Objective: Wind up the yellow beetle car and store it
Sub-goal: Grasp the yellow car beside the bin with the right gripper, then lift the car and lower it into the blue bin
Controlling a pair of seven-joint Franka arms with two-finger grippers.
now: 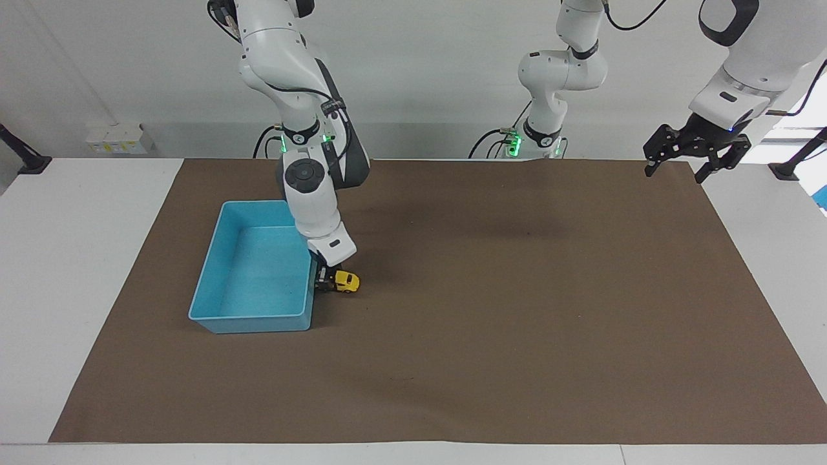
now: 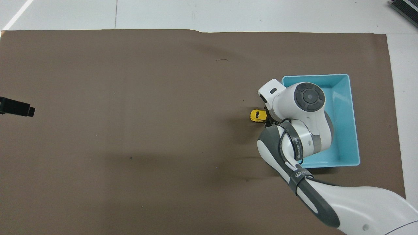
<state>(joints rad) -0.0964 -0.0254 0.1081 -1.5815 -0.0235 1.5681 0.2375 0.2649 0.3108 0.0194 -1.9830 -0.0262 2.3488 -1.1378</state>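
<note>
Right claw (image 1: 326,280) closing on yellow beetle car (image 1: 345,281), beside blue tray (image 1: 213,303)

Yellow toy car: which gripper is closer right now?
Right. The right gripper is down at the yellow toy car; the left gripper waits over the mat's corner at the left arm's end.

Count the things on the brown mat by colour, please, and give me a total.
Yellow: 1, the car, on the mat beside the tray.
Blue: 1, the tray.
Total: 2
</note>
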